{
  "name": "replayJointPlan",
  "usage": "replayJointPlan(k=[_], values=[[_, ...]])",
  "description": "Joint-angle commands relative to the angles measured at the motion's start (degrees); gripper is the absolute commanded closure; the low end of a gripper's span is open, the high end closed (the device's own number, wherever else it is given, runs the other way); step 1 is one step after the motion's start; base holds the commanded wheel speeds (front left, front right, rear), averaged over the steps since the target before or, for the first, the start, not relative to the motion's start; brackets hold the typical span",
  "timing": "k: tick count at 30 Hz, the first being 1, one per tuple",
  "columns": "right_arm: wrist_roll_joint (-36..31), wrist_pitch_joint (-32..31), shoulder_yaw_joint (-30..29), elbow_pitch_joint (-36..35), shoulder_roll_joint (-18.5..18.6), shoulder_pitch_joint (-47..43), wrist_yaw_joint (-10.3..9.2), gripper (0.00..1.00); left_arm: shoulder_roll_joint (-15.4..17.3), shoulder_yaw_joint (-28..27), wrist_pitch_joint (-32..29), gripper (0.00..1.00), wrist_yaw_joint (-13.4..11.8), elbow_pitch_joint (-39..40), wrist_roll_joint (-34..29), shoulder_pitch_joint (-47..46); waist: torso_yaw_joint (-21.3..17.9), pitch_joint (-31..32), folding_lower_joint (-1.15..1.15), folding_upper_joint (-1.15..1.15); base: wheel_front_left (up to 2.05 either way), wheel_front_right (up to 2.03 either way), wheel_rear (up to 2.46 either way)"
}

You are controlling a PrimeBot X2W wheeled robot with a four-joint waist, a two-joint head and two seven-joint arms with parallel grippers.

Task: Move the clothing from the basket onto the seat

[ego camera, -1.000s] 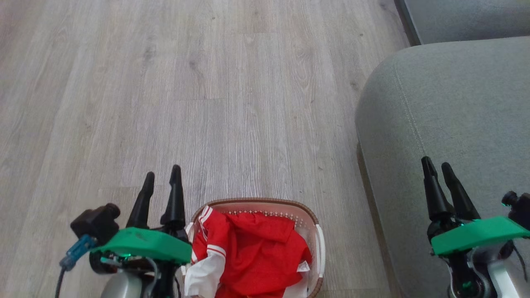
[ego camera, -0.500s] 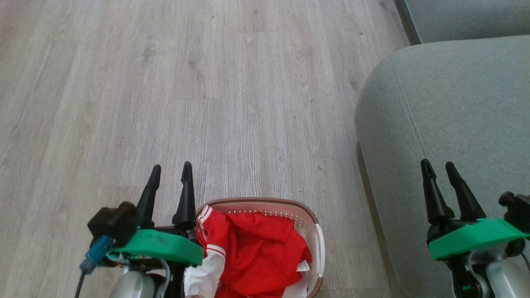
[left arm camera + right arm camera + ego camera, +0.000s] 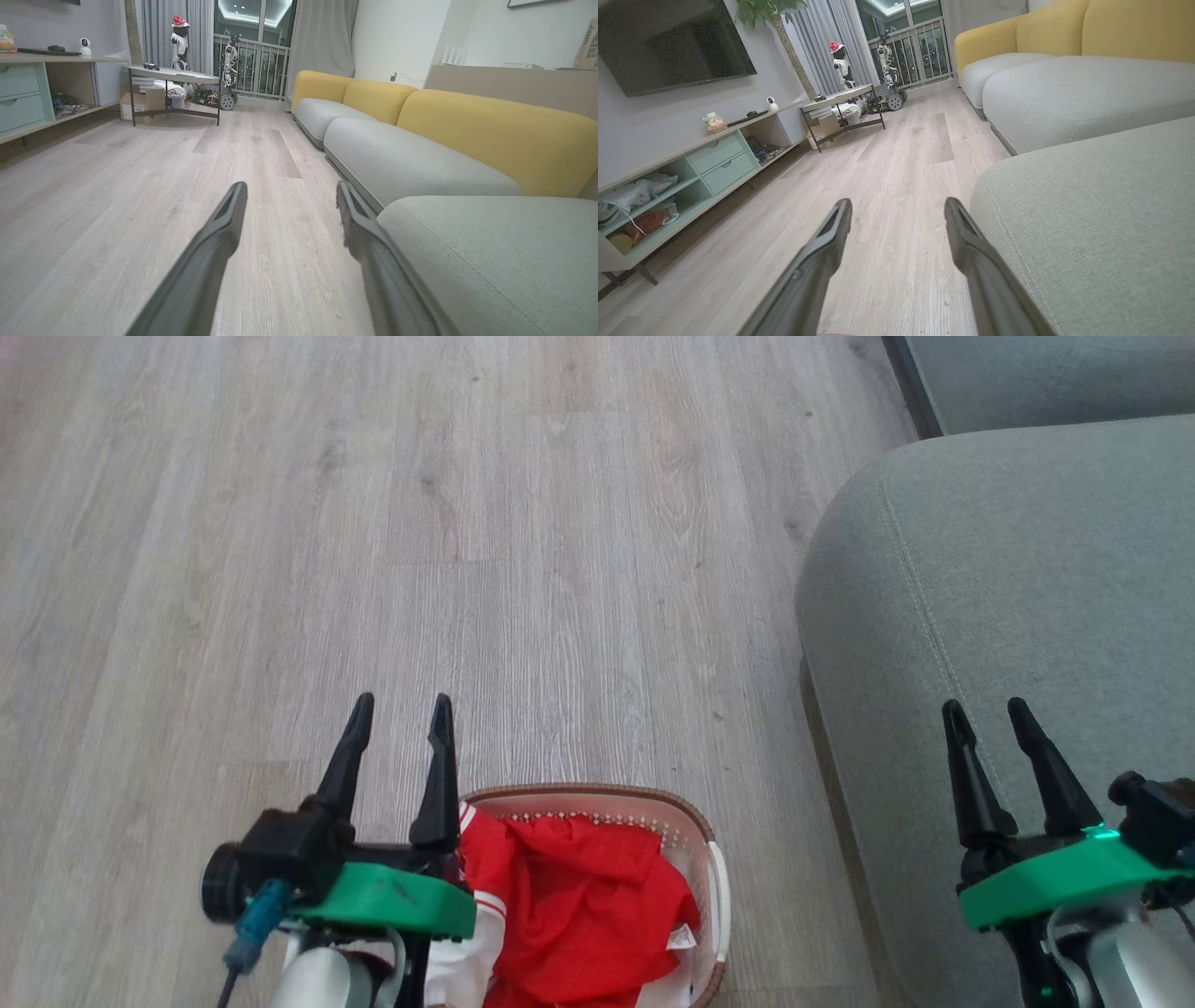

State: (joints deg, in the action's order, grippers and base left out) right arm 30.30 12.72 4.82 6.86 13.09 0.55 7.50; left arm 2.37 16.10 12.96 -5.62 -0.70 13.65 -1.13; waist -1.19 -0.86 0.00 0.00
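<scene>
Clothing in bright red, with a white, stripe-trimmed panel at its left, is lying bunched inside the basket and filling most of it. A small white label is showing on the red cloth near the basket's right wall. The basket is sitting on the wooden floor at the bottom of the head view, near the front edge of the seat, which is taking up the robot's right side.

The left gripper is hovering at the basket's left edge, with its green wrist plate covering part of the white panel. Its two dark fingers are standing spread apart, pointing out over the floor and pinching nothing. The right gripper is hanging above the seat cushion, its fingers likewise parted with nothing between them.

In the left wrist view the fingers are pointing down the room, past a sofa with grey cushions and yellow backs, toward a low table. In the right wrist view a long cabinet is running along the wall.
</scene>
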Motion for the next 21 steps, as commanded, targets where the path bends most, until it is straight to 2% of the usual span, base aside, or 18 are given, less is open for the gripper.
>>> replayJointPlan(k=[1, 10, 21], values=[[-1.8, 1.0, 1.0, -1.9, 1.7, 2.4, -0.01, 0.0, 0.5, -1.0, 0.8, 0.0, -0.3, 2.6, -2.0, -3.1, -0.1, 0.0, 0.0, 0.0, 0.0, 0.0, 0.0], [-6.1, 2.3, 1.3, -2.4, 2.2, 2.3, -0.01, 0.0, 0.5, 0.2, 2.0, 0.0, -1.1, 3.4, -6.6, -3.0, -0.3, -0.3, 0.0, 0.0, 0.0, 0.0, 0.0], [-6.0, 2.3, 1.4, -2.2, 2.2, 2.1, -0.01, 0.0, 0.5, 0.2, 2.0, 0.0, -1.0, 2.8, -6.1, -2.9, -0.1, -0.2, 0.0, 0.0, 0.0, 0.0, 0.0]])
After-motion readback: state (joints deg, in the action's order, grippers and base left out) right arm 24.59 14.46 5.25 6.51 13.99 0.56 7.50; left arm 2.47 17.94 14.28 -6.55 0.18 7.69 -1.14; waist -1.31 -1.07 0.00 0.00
